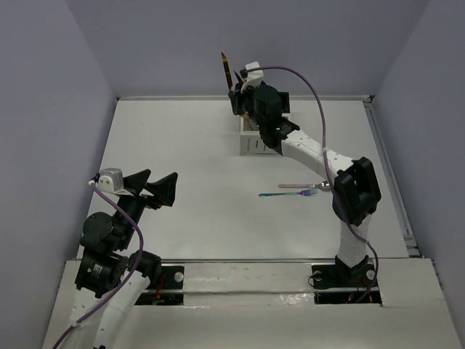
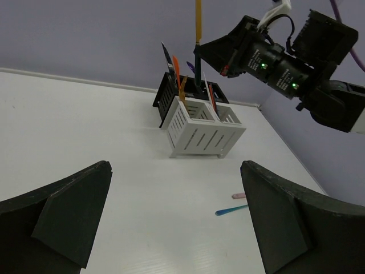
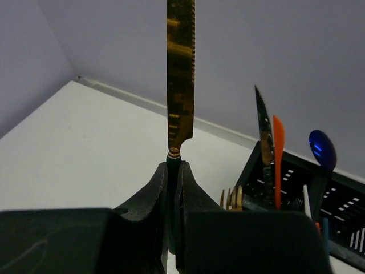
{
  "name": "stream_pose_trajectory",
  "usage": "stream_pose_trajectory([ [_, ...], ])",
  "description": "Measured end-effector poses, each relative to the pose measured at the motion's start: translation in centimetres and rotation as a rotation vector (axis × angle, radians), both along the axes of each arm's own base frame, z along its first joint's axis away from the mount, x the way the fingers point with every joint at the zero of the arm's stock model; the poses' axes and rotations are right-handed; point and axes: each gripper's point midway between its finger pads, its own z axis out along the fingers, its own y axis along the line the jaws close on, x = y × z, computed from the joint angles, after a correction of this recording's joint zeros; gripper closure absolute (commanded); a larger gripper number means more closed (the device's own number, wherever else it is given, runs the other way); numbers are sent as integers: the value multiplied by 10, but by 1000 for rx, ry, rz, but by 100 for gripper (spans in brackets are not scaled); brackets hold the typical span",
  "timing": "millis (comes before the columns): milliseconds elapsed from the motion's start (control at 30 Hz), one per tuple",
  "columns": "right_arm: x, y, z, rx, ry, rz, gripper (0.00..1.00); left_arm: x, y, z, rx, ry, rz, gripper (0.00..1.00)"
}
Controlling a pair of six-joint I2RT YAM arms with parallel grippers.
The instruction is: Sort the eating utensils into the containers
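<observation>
Right fingers [image 3: 153, 197] pinch a gold knife [image 3: 181, 74] upright above the containers [image 2: 199, 137]; left fingers [image 2: 68, 217] spread wide apart over the bench [image 1: 182, 145].

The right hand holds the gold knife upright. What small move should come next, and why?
Probably lower the right hand straight down: it grips the gold knife by its handle, blade up, above the containers, where other utensils already stand.

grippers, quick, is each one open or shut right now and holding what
Left gripper: open, holding nothing.
Right gripper: closed on the gold knife, gripped by its dark handle, blade pointing up.
</observation>
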Motion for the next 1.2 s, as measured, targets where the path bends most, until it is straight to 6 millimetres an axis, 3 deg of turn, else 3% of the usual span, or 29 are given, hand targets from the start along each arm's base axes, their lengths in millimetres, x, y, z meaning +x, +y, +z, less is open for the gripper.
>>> stream_pose_trajectory([
  [133, 38, -7, -14, -87, -46, -77, 100, 2, -1, -2, 4, 9, 0, 1],
  [400, 96, -27, 5, -144, -157, -169, 100, 3, -1, -3, 6, 15, 0, 1],
  [500, 105, -31, 5, -168, -185, -194, 100, 4, -1, -4, 7, 18, 0, 1],
  [800, 126, -28, -38, -290, -181, -197, 100, 8, -3, -8, 16, 39, 0, 1],
  [1200, 143, -31, -77, -345, -153, -203, 100, 10, -4, -10, 19, 47, 0, 1],
])
